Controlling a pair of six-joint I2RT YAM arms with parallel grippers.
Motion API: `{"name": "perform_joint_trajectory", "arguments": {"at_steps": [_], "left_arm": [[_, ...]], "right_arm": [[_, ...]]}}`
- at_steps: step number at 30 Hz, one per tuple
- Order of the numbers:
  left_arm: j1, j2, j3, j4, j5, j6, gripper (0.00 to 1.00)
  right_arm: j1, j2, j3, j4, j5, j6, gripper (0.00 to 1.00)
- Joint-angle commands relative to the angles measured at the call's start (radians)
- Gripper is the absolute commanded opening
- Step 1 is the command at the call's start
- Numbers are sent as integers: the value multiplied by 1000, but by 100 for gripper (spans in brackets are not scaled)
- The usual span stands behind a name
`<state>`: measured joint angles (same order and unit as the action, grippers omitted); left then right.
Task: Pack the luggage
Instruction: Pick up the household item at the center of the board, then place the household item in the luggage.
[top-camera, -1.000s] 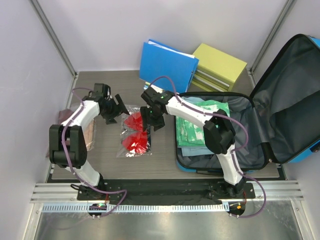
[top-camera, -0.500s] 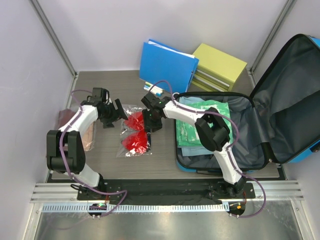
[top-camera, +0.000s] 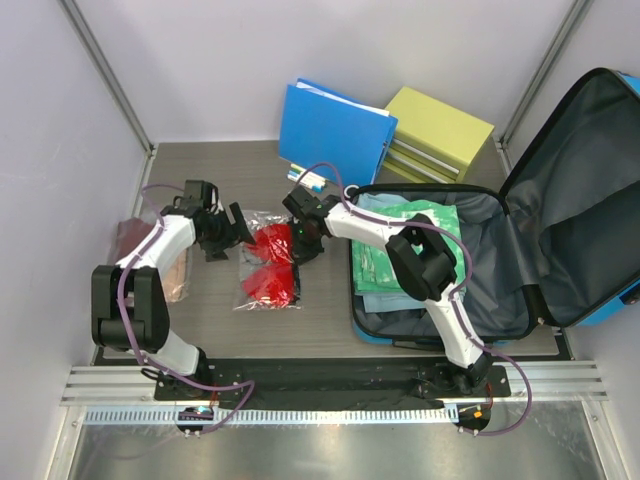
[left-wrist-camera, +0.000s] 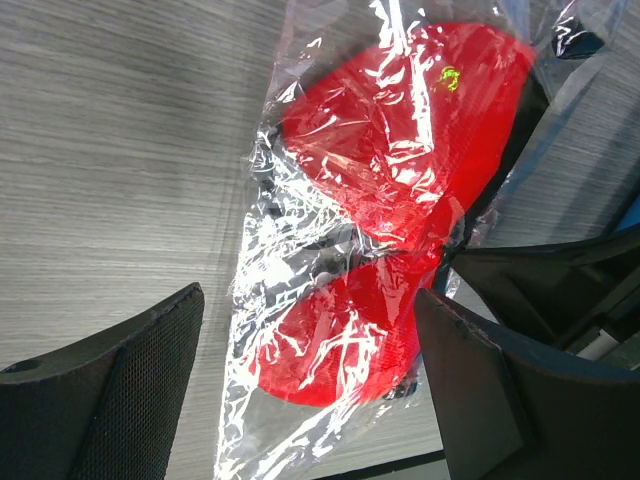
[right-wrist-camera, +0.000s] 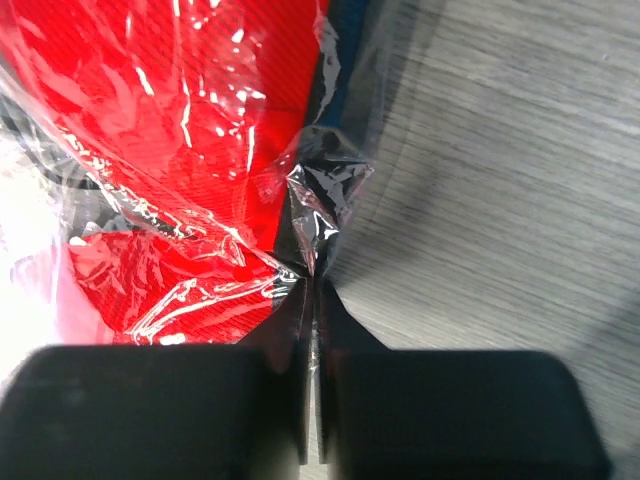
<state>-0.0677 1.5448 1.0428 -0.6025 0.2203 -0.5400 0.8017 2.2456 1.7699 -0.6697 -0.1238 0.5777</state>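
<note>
Two claws and more than one bag appear in the overhead view. My right claw (top-camera: 296, 248) reaches left from the luggage side to the right edge of a clear bag (top-camera: 268, 268) that holds something red. The bag lies flat on the table (top-camera: 210, 315), near the middle. My left claw (top-camera: 238, 232) sits just beside the bag's far-left corner. The luggage (top-camera: 575, 200) lies open at the right end of the table, with its base flat and its lid raised toward the right wall. Green packets (top-camera: 400, 250) rest on light-blue ones inside. A blue folder (top-camera: 335, 125) and a yellow-green drawer box (top-camera: 435, 130) stand at the far edge, left of the lid. From this height I can see that my left claw's jaws are open, but cannot read how my right claw's jaws stand.

Right wrist view: my fingers (right-wrist-camera: 150, 410) are pressed together and grasp a crumpled fold of the bag's film at its edge. Red contents fill the left of the frame and bare table the right.

Left wrist view: my two fingers (left-wrist-camera: 110, 400) stand wide apart, released and holding nothing, with the bag between and beyond them. The left-hand pad is clear of the film, but I cannot tell whether the right-hand pad touches it. My right claw shows here only as a dark shape at the bag's right edge.
</note>
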Motion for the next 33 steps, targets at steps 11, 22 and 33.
{"name": "perform_joint_trajectory", "arguments": {"at_steps": [11, 22, 33], "left_arm": [[-1, -20, 8, 46, 22, -12, 87], [-1, 15, -6, 78, 34, -15, 88], [-1, 44, -9, 101, 57, -20, 88]], "right_arm": [[-9, -135, 209, -255, 153, -90, 1], [-65, -412, 240, -667, 314, -85, 1], [-370, -642, 91, -837, 363, -182, 1]]}}
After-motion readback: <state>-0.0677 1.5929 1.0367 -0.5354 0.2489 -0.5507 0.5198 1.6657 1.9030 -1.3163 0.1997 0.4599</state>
